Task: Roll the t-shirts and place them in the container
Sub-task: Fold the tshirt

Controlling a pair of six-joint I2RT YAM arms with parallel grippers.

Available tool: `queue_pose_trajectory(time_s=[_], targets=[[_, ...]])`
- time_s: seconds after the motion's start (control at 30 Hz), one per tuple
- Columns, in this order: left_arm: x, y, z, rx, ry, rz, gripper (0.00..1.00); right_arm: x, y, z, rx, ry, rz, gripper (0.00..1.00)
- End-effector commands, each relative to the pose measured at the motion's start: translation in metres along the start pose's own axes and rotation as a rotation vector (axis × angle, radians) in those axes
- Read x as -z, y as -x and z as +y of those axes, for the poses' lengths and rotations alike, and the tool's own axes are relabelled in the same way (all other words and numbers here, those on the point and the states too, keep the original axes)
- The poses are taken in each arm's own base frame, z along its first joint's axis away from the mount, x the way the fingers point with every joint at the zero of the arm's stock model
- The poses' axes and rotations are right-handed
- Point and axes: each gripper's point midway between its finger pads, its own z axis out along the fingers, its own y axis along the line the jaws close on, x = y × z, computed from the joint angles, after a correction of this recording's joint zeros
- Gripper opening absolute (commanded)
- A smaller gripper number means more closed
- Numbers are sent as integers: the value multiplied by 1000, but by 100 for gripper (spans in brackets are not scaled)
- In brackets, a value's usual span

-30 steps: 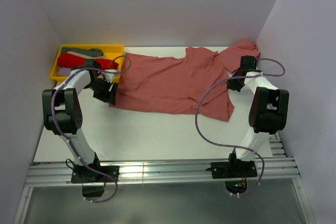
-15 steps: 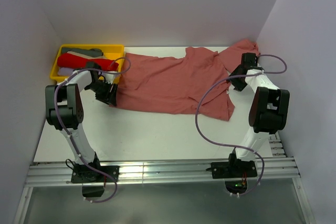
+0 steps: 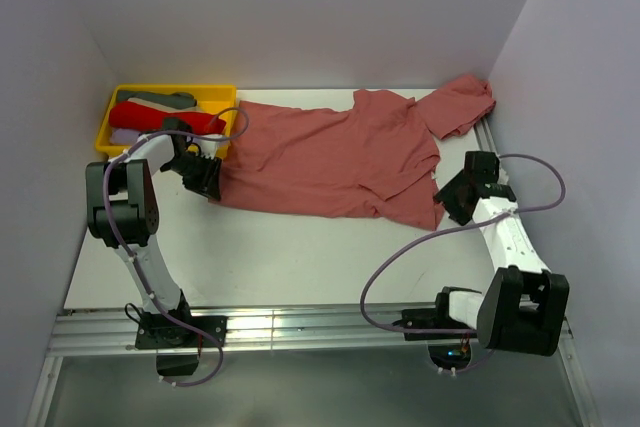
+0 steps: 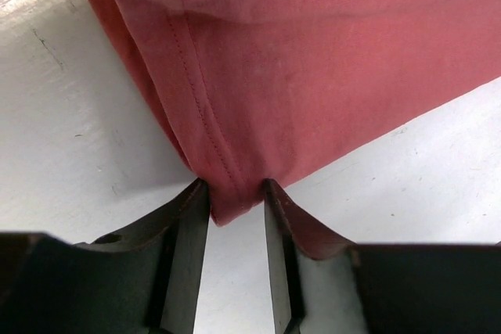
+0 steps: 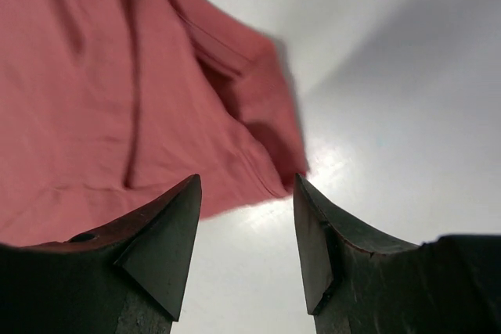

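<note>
A dusty salmon-red t-shirt [image 3: 330, 152] lies spread across the white table, one sleeve bunched at the far right corner. My left gripper [image 3: 207, 179] is at its near left corner. In the left wrist view the hemmed corner of the t-shirt [image 4: 313, 60] pokes between the tips of my left gripper [image 4: 235, 187], whose jaws stand a little apart with cloth touching both. My right gripper [image 3: 455, 195] hovers by the shirt's near right corner. Seen from the right wrist, the right gripper [image 5: 246, 181] is open over bare table, the t-shirt's edge [image 5: 94, 99] just beyond its tips.
A yellow tray [image 3: 110, 117] at the far left holds a bright red shirt [image 3: 150, 117], a grey one [image 3: 160, 99] and a lavender one [image 3: 122, 135]. Walls close in the left, back and right. An aluminium rail [image 3: 300, 327] runs along the near edge.
My right gripper opened, left the far right sleeve and swung back toward the near right corner. The left jaws narrowed around the shirt's corner; that arm barely moved.
</note>
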Motion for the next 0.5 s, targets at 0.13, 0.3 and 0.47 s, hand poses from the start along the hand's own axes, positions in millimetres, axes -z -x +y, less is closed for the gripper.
queue_pose_trajectory(time_s=[0.13, 0.3, 0.47], targets=[[2, 8, -5, -17, -37, -41, 35, -12, -43, -19, -31, -31, 82, 57], [2, 9, -6, -12, -44, -45, 33, -28, -57, -23, -58, -23, 104, 56], [1, 10, -6, -8, -44, -44, 33, -38, -63, -26, -87, -34, 106, 52]])
